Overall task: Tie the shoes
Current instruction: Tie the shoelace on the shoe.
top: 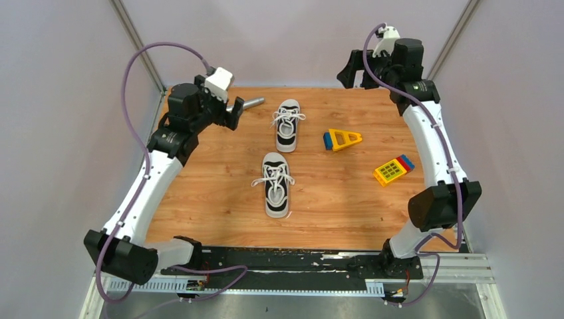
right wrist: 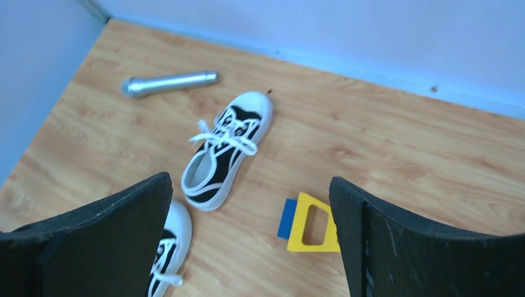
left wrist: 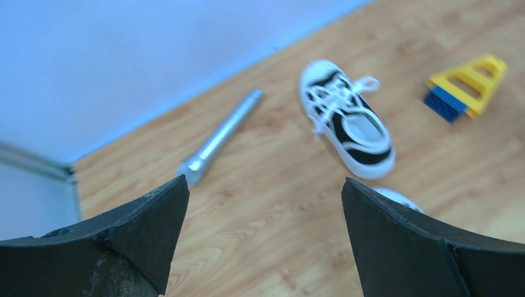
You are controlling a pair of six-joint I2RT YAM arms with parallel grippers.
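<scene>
Two small black-and-white sneakers with white soles and white laces lie on the wooden table. The far shoe [top: 288,124] has its toe toward the back wall; it shows in the left wrist view [left wrist: 347,117] and the right wrist view [right wrist: 226,145]. The near shoe [top: 275,184] lies in front of it, with loose laces spread to both sides; its toe shows in the right wrist view [right wrist: 168,247]. My left gripper [top: 234,114] is open and empty, raised at the back left. My right gripper [top: 349,70] is open and empty, raised at the back right.
A silver metal cylinder [top: 247,104] lies near the back wall, beside the left gripper. A yellow and blue toy piece [top: 342,139] lies right of the far shoe. A yellow block with coloured parts [top: 393,169] lies further right. Walls close the back and sides.
</scene>
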